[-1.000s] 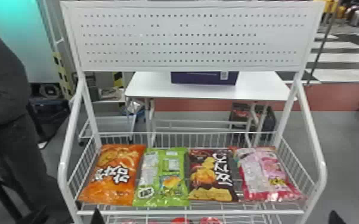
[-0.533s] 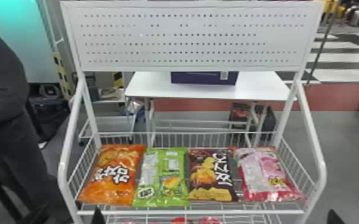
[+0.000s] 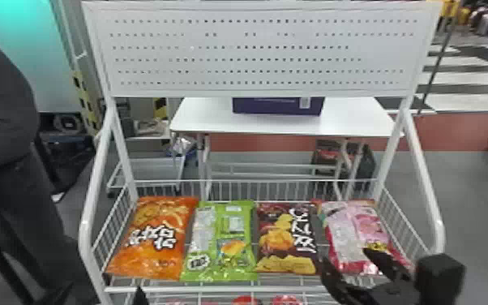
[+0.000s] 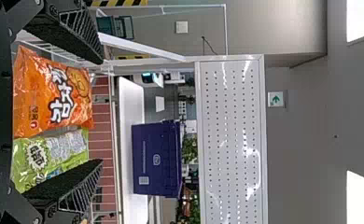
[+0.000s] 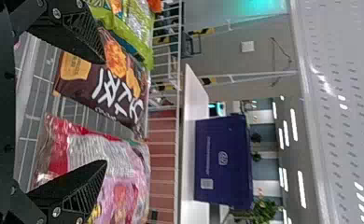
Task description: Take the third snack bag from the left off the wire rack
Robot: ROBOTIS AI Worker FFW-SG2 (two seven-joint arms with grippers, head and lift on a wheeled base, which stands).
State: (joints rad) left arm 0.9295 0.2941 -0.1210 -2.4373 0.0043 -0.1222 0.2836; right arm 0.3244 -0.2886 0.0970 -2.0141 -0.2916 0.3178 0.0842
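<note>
I'm at the approach stage: the third snack bag from the left, the dark brown chip bag [image 3: 285, 239], lies flat in the wire rack [image 3: 93, 227] and nothing grips it yet. It sits between the green bag [image 3: 221, 243] on its left and the pink bag [image 3: 352, 237] on its right, edge to edge with both; the orange bag [image 3: 154, 237] is farthest left.

My right pincer [image 3: 345, 259] hangs at the near edge of the rack with its jaws spread wide and nothing between them. It is over the near end of the pink bag, just right of the brown bag's near right corner. The right arm comes in from the bottom right and points toward the far left.

Next, I reckon, I need to slide that pincer left until it is centred on the brown bag. Then I'd lower it and pinch the near edge without catching the pink bag.

My left pincer [image 4: 96, 109] waits low near the rack's front, facing the orange and green bags, jaws also apart
</note>
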